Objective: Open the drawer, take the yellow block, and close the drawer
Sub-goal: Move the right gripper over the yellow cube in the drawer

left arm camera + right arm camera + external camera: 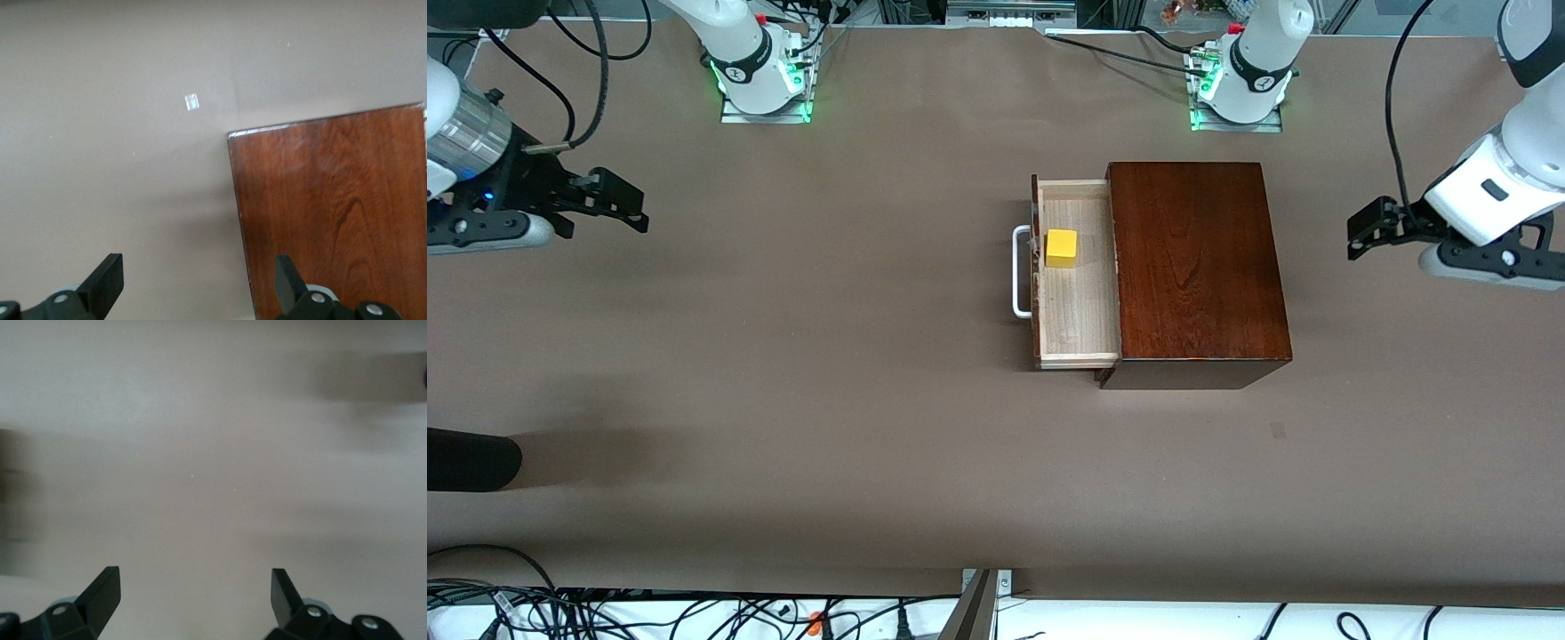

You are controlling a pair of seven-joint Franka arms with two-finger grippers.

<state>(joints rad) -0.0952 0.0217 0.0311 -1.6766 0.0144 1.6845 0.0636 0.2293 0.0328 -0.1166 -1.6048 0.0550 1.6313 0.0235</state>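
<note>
While the drawer (1076, 276) stands pulled out of the dark wooden box (1193, 262) toward the right arm's end of the table (827, 356), the front view shows the yellow block (1061, 248) resting on the pale drawer floor, just beside the drawer front that carries the white handle (1020, 271). In that same view the left gripper (1368, 229) hangs over bare table at the left arm's end, well apart from the box and from the block, its fingers spread. The right gripper (618, 203) hangs over the table at the right arm's end, far from the drawer, and its fingers also stand apart. The left wrist view shows the two dark fingertips (107, 280) of the left gripper (199, 280) wide apart, with a corner of the wooden box (333, 213) top below one of them and brown table (120, 133) under the other; neither the drawer nor the block appears there. The right wrist view shows the right gripper (195, 593) with fingertips (103, 593) set apart over plain table (213, 453).
</note>
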